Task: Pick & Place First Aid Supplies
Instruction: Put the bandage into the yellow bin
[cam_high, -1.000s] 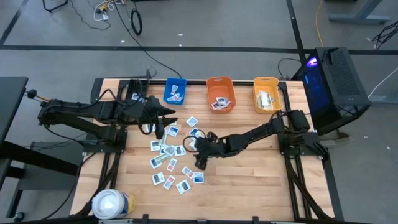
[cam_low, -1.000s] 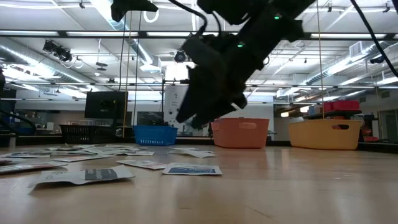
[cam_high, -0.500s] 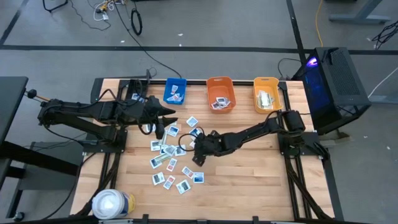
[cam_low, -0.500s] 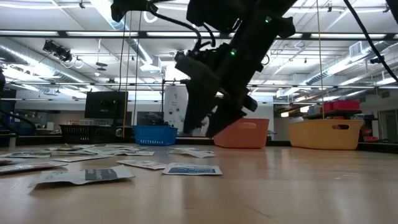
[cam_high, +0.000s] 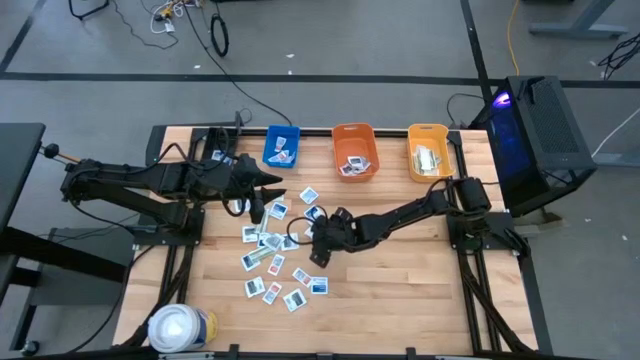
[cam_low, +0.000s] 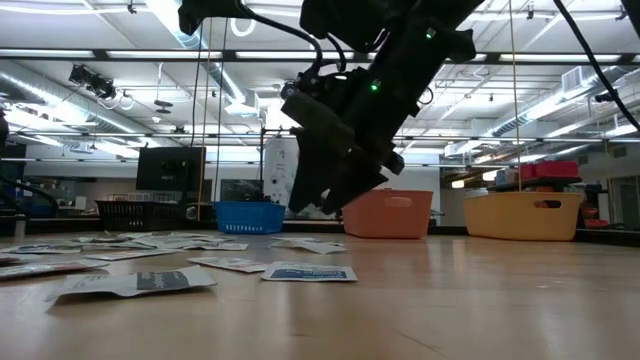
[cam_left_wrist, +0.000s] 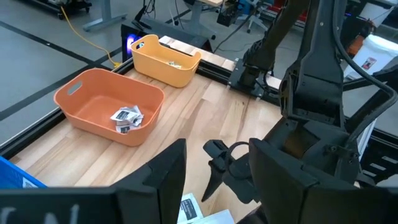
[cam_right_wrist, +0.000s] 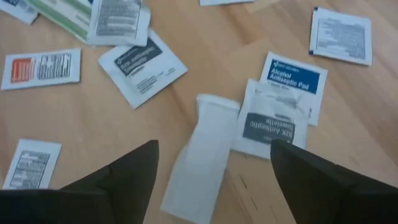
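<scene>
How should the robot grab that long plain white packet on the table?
Best guess: come straight down on the long white packet with the right end effector, which hovers open above it. Pinch across its narrow width near the bare lower half, because its upper end touches the antiseptic towelette packet.

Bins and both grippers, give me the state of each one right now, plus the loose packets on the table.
Blue bin: holds a few packets.
Orange bin: holds several packets.
Yellow bin: holds pale supplies.
Loose packets: lying flat, scattered on the table, some overlapping.
Right gripper: open, empty, above a plain white packet.
Left gripper: open, empty, above the pile's far edge.
</scene>
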